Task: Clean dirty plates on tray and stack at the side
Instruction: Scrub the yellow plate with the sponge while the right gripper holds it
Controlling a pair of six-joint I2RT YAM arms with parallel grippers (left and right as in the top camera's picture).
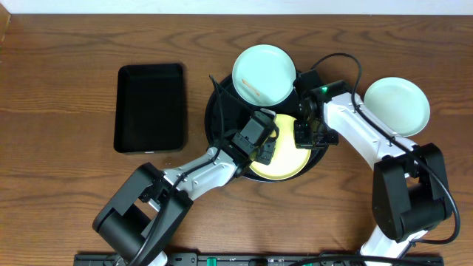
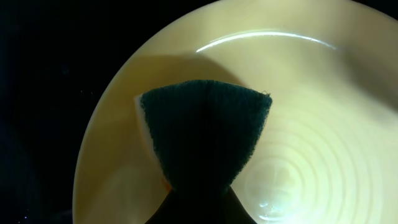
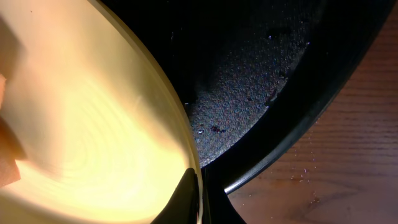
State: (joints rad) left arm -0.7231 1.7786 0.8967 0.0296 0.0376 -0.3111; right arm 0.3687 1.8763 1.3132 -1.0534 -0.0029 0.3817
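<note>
Now, the left gripper [image 2: 199, 210] is pinched tight on a folded green sponge [image 2: 205, 134], holding it low over the yellow plate [image 1: 287, 164]; whether sponge and plate touch, I cannot tell. That plate sits on the tray [image 1: 215, 111], toward its near edge. The right gripper [image 3: 198, 200] is clamped on the plate's rim, one finger on either side. A mint plate [image 1: 264, 74] with orange-brown smears rests at the tray's far edge. The other mint plate [image 1: 397, 106] lies on the table off the tray, on the right arm's side. A rectangular black tray [image 1: 150, 107] lies off it on the opposite side.
</note>
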